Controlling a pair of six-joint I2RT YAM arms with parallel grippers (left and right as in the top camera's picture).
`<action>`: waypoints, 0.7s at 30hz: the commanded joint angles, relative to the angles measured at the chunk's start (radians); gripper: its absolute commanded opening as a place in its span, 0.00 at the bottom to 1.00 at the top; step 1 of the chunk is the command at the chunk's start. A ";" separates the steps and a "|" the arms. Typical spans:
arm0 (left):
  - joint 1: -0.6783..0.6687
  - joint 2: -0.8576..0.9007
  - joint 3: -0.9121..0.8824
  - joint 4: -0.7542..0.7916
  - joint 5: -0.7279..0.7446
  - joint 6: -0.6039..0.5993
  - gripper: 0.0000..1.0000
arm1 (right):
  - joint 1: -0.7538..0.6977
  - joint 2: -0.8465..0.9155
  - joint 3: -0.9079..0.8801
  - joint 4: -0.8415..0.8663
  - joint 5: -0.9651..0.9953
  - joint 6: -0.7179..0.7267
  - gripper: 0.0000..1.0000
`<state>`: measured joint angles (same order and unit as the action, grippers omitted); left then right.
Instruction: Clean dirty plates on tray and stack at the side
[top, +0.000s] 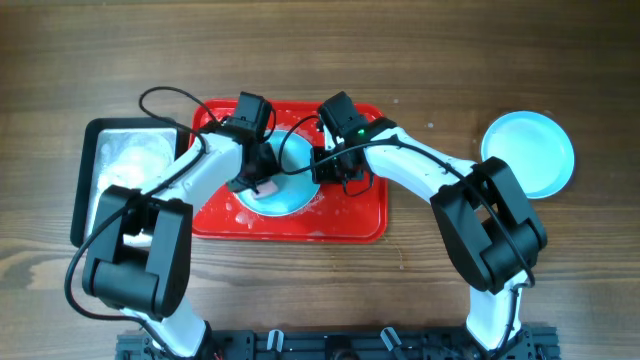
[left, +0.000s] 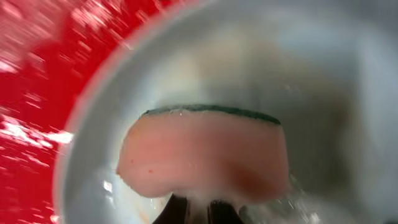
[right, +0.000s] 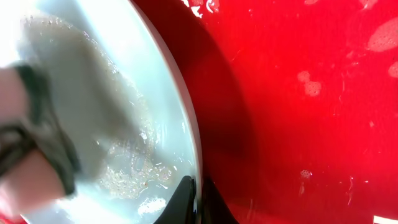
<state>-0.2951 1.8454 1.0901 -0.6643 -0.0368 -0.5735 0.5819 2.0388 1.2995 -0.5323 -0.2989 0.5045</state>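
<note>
A pale turquoise plate (top: 295, 195) lies on the red tray (top: 350, 215), wet with suds. My left gripper (top: 262, 183) is over the plate's left half, shut on a pink sponge (left: 205, 158) with a green scouring face, pressed against the plate (left: 323, 74). The left gripper (left: 199, 213) shows only its dark fingertips under the sponge. My right gripper (right: 198, 202) is shut on the plate's right rim, one finger inside the plate (right: 93, 93) and one outside over the tray (right: 298, 93). A second plate (top: 528, 152) sits alone on the table at the far right.
A grey metal pan (top: 125, 160) with a black rim stands just left of the tray, holding foamy water. Both arms reach in over the tray's middle. Water drops and foam patches dot the tray floor (right: 379, 37).
</note>
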 joint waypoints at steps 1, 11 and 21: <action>0.051 0.099 -0.035 0.002 -0.408 -0.041 0.04 | -0.018 0.039 -0.019 -0.026 0.087 -0.023 0.04; 0.051 0.074 0.241 -0.211 -0.449 -0.040 0.04 | -0.018 0.039 -0.019 -0.025 0.087 -0.023 0.04; 0.061 -0.070 0.439 -0.514 -0.105 0.050 0.04 | -0.034 -0.037 -0.001 -0.035 0.100 -0.061 0.04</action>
<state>-0.2401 1.8240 1.5108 -1.1477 -0.2741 -0.5724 0.5674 2.0392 1.3045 -0.5438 -0.3023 0.4793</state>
